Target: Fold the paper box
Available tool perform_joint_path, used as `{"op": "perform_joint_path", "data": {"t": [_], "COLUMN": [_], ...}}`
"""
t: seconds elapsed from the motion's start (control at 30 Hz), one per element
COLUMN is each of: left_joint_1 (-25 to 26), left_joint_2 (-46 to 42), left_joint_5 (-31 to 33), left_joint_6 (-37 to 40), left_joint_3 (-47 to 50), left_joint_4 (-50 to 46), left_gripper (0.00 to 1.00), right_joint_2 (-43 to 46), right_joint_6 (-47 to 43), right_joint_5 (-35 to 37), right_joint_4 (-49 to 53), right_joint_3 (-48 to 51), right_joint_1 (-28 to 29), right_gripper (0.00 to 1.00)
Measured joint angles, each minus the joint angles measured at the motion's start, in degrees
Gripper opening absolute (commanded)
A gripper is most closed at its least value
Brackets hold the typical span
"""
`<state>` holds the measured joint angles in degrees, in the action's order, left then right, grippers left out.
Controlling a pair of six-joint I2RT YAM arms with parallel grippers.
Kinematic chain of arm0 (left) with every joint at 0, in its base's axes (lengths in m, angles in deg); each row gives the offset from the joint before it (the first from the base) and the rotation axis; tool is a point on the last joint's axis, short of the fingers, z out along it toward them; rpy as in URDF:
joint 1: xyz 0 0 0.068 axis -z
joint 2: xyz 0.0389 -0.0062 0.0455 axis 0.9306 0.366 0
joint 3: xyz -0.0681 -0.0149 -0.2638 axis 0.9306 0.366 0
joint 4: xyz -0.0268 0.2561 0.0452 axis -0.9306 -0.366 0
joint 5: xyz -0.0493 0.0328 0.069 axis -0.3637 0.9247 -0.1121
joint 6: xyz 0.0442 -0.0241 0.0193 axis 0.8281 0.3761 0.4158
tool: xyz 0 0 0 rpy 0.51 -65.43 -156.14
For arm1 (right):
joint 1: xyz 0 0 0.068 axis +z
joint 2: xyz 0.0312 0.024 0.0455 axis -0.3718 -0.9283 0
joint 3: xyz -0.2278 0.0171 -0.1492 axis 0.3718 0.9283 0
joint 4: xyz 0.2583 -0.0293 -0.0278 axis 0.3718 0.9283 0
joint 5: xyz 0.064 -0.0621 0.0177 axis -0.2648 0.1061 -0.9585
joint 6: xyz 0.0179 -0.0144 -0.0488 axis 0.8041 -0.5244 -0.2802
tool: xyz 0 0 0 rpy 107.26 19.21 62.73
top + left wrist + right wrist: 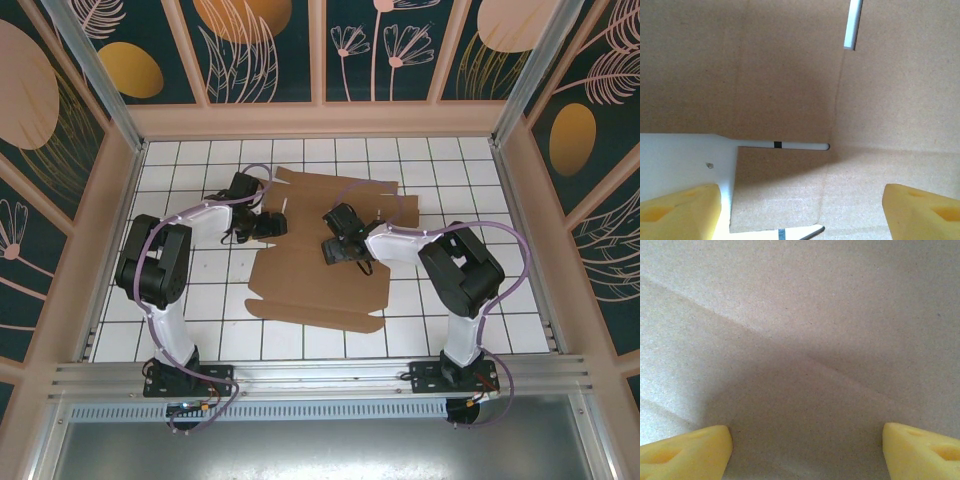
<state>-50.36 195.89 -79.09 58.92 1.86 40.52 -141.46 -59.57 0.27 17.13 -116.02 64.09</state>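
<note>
The paper box (315, 285) lies flat and unfolded on the white tiled desk (200, 300), roughly midway between the two arms. Its nearest part is a long rounded flap whose edge runs left to right. From there the plain brown sheet stretches away, and its far half sits slightly to the right. The right end effector (335, 248) hangs over the middle of the sheet. Its yellow fingertips (685, 452) are spread wide with nothing between them, above bare cardboard crossed by faint creases. Slightly farther back, the left end effector (265, 225) sits at the sheet's left edge, also spread wide and gripping nothing. Beneath it the left wrist view shows a cut notch with the desk showing through, a narrow slot (802, 146) running left to right, and a crease running near to far. So the box lies directly below both end effectors, and the left one is closer to a free edge. The next fold probably means lifting that left side panel along its crease while the right arm pins the base. At the far end, more flaps and tabs lie flat. The thin board looks light and likely to slide if it is pushed without being held down.
</note>
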Motion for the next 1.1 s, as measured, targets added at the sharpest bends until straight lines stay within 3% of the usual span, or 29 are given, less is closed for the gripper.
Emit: {"op": "perform_joint_path", "data": {"t": [0.63, 0.9, 1.1], "left_joint_1": [-0.8, 1.0, 1.2], "left_joint_2": [-3.1, -4.8, -4.4], "left_joint_5": [-4.2, -14.8, -17.3], "left_joint_6": [-3.1, -6.8, -8.6], "left_joint_3": [1.4, 4.2, 5.6], "left_joint_4": [1.6, 8.0, 11.3], "left_gripper": [0.78, 0.77, 0.77], "right_joint_2": [-0.2, -0.2, -0.2], "right_joint_6": [-0.2, -0.2, -0.2], "right_joint_5": [0.0, 0.0, 0.0], "right_joint_4": [-0.3, -0.4, -0.4], "right_joint_3": [0.0, 0.0, 0.0], "right_joint_1": [0.0, 0.0, 0.0], "right_gripper": [0.80, 0.80, 0.80]}}
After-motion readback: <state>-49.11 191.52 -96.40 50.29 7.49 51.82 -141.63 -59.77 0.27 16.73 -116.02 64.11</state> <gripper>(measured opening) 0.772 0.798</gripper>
